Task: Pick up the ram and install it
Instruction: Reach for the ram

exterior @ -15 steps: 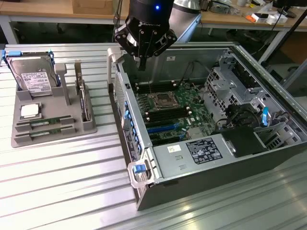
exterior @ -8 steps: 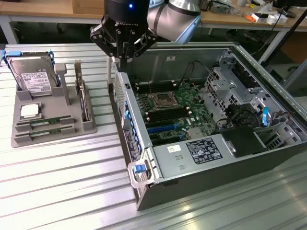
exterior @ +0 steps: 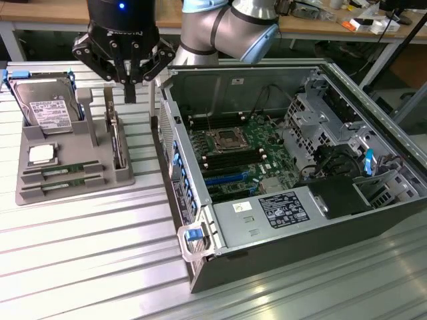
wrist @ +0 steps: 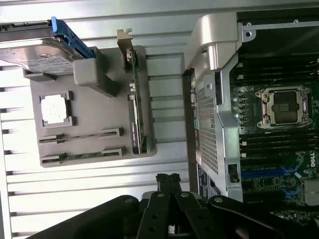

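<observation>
Ribbed metal tabletop [exterior: 80, 253]; cluttered wooden bench [exterior: 320, 25] behind.

Tabletop [exterior: 87, 247]: silver, ribbed in long parallel grooves.
Tray [exterior: 87, 150]: flat mid-grey.
Ram [exterior: 63, 171]: green stick, black chips, pale label; a second, same colours, just beside it.
Processor chip [exterior: 41, 154]: silver-white.
Hard drive [exterior: 48, 110]: silver, white label with dark print; bracket [exterior: 5, 77] blue.
Pincer [exterior: 129, 90]: black, with a blue light [exterior: 121, 7] above.
Arm [exterior: 220, 30]: silver, pale blue caps.
Computer case [exterior: 300, 257]: dark grey outside, silver inside; latch [exterior: 193, 233] blue.
Motherboard [exterior: 247, 150]: green, with black and blue slots [exterior: 223, 179].
</observation>
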Tool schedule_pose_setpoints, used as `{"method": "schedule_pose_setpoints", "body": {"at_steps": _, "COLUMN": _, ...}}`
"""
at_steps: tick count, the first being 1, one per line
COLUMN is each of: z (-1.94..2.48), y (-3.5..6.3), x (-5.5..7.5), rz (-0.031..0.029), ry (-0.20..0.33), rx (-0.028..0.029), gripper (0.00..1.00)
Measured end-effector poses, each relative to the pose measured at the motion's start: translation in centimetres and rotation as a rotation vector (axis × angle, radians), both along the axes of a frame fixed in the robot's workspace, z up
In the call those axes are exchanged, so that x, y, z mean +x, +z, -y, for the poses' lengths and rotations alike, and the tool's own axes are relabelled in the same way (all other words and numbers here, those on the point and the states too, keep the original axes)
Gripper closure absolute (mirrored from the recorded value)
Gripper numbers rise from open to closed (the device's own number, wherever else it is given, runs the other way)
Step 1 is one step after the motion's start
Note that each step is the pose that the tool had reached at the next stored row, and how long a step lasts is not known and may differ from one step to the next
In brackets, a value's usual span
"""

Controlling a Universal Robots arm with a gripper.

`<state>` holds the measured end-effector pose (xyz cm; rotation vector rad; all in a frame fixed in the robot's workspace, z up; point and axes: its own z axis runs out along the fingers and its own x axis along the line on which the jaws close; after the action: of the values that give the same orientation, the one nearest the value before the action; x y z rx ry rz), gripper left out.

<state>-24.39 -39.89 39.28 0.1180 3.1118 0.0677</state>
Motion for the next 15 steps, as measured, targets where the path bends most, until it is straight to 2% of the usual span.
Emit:
{"method": "schedule_pose_setpoints", "body": {"at_steps": 2, "z": 0.0, "y": -0.01, "x": -1.5, "rz": -0.0001, "ry": 0.0, "rx": -0.0001, "gripper": 0.9}}
{"method": "schedule_pose_setpoints", "body": {"at_steps": 6, "z": 0.0, "y": -0.03, "x": -3.7, "rz": 0.0, "ry": 0.0, "rx": -0.0001, "gripper": 0.9}}
{"method": "schedule_pose_setpoints", "body": {"at_steps": 13, "z": 0.0, "y": -0.05, "x": -10.6, "rz": -0.0001, "ry": 0.0, "rx": -0.0001, "gripper": 0.9}}
{"method": "schedule_pose_setpoints", "body": {"at_steps": 14, "z": 0.0, "y": -0.06, "x": -11.1, "rz": 0.0, "ry": 0.0, "rx": 0.0, "gripper": 0.9}}
{"method": "schedule_pose_setpoints", "body": {"at_steps": 15, "z": 0.0, "y": -0.05, "x": -11.1, "rz": 0.0, "ry": 0.0, "rx": 0.0, "gripper": 0.9}}
